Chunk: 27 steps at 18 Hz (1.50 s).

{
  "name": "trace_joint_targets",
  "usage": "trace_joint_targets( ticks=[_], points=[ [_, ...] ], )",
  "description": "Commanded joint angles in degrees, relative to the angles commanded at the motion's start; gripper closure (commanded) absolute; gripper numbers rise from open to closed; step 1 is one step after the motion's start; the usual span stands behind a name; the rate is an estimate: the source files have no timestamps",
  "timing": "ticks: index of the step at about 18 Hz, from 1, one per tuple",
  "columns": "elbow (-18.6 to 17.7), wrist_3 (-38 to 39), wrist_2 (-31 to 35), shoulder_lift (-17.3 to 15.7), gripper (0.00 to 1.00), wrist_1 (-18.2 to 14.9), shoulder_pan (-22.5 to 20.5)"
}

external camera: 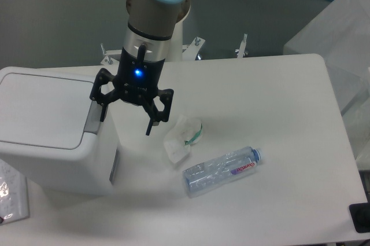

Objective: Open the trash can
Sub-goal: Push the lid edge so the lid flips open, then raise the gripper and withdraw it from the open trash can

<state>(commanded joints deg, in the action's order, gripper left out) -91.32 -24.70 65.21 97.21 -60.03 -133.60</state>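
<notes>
white table [277, 101] carries trash can [46, 130] at left, lid shut; gripper [125, 121] hovers beside its grey tab [92, 120], fingers apart; bottle [222, 171] lies nearer.

One trash can [43, 127], one bottle [222, 170], one wrapper [182, 139]
</notes>
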Motion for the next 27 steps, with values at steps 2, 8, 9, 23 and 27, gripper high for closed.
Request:
trace_joint_targets(
  ticks=[2, 8, 9, 23, 27],
  points=[
    [0.0, 0.35, 0.0, -0.09, 0.0, 0.09, 0.7],
    [0.09, 0.53, -0.09, -0.18, 0.0, 0.26, 0.88],
    [-0.09, 0.44, -0.09, -0.09, 0.0, 0.35, 0.88],
    [0.35, 0.44, 0.0, 0.7, 0.0, 0.44, 0.97],
    [1.4, 0.0, 0.09, 0.62, 0.0, 0.44, 0.88]
  ],
)
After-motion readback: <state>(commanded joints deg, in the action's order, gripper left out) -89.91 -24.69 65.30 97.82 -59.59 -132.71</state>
